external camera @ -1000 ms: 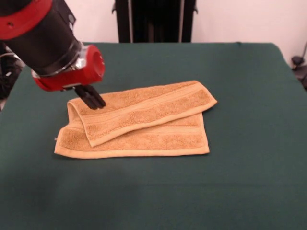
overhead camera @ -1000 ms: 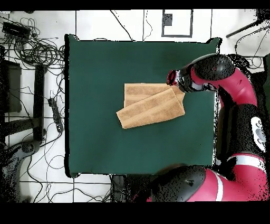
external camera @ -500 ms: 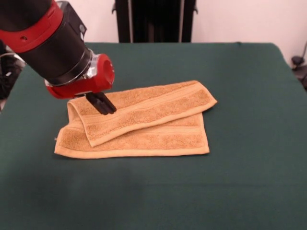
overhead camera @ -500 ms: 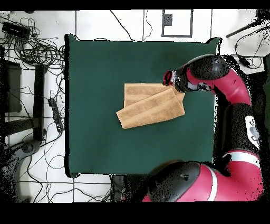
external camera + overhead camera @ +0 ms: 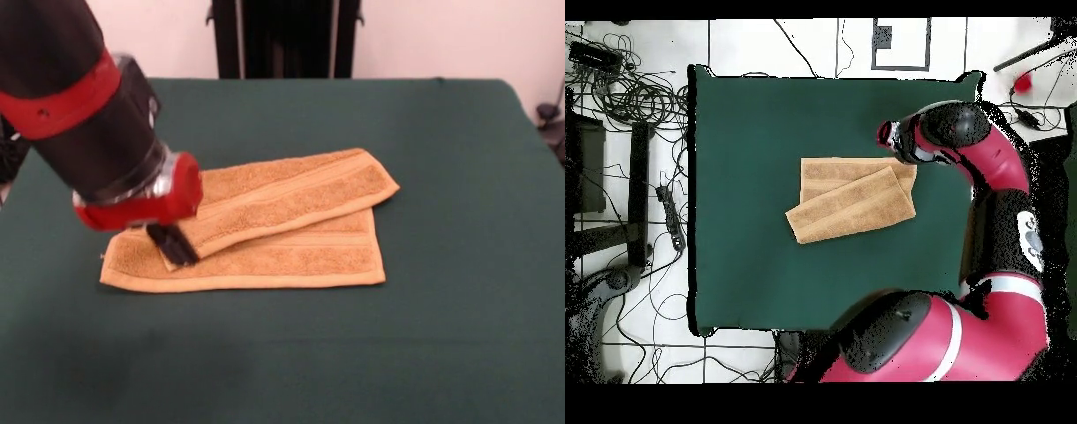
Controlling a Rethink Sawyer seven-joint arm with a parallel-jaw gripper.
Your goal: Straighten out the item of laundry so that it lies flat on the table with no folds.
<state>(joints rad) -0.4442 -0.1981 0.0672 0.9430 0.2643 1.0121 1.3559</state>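
Your gripper point(image 5: 174, 246) hovers low just past the towel point(image 5: 282, 221) flap's corner; it's closed. It's soft, limp terry, so pinch that top corner and peel it off the lower layer.

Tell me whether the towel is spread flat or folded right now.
Folded. The towel has an upper layer lying slantwise across the lower one, both edges showing, on the table. The end effector hovers just past the flap's corner.

Orange-tan towel point(image 5: 291, 212) with faint band stripes on dark green table point(image 5: 441, 336).
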